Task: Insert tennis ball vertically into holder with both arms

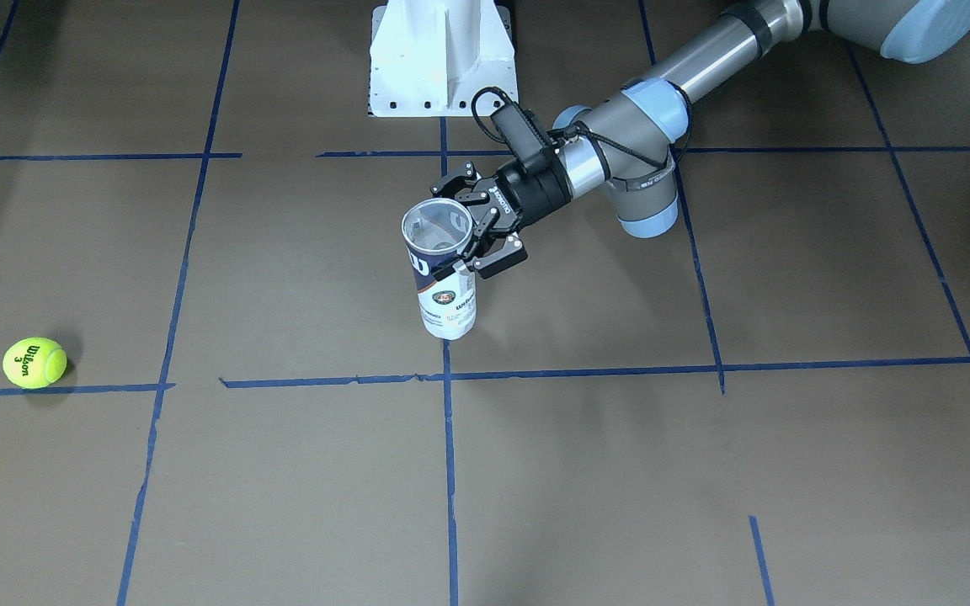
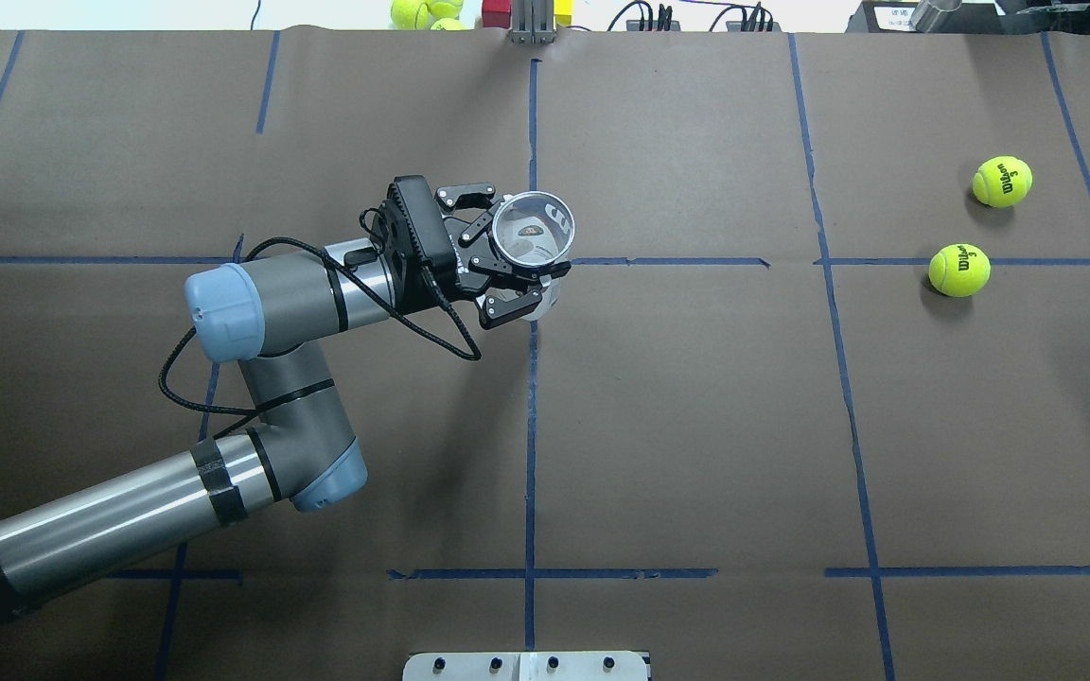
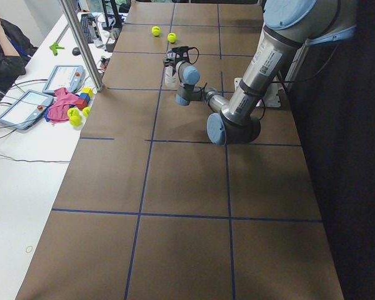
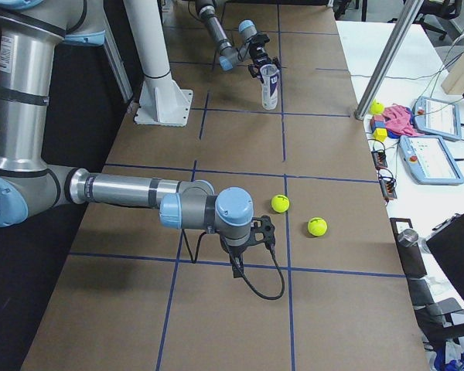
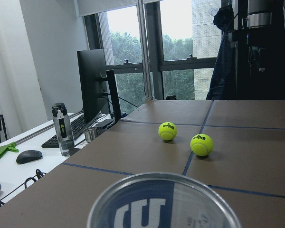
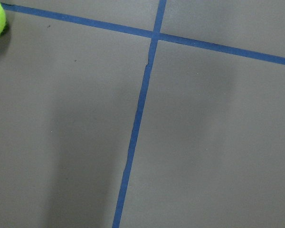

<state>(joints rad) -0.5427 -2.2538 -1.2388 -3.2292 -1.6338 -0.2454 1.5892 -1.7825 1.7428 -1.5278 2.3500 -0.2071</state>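
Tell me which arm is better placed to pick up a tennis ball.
Right. The right gripper hangs close to a tennis ball; the left gripper is occupied, holding the upright Wilson tennis-ball can.

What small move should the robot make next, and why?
Probably the right gripper should shift toward the nearer yellow-green tennis ball and lower over it. The clear plastic cylindrical tennis-ball can stands upright, mouth open, held by the left gripper, so it looks ready. The ball lies on the brown table beside the right gripper, not under it.
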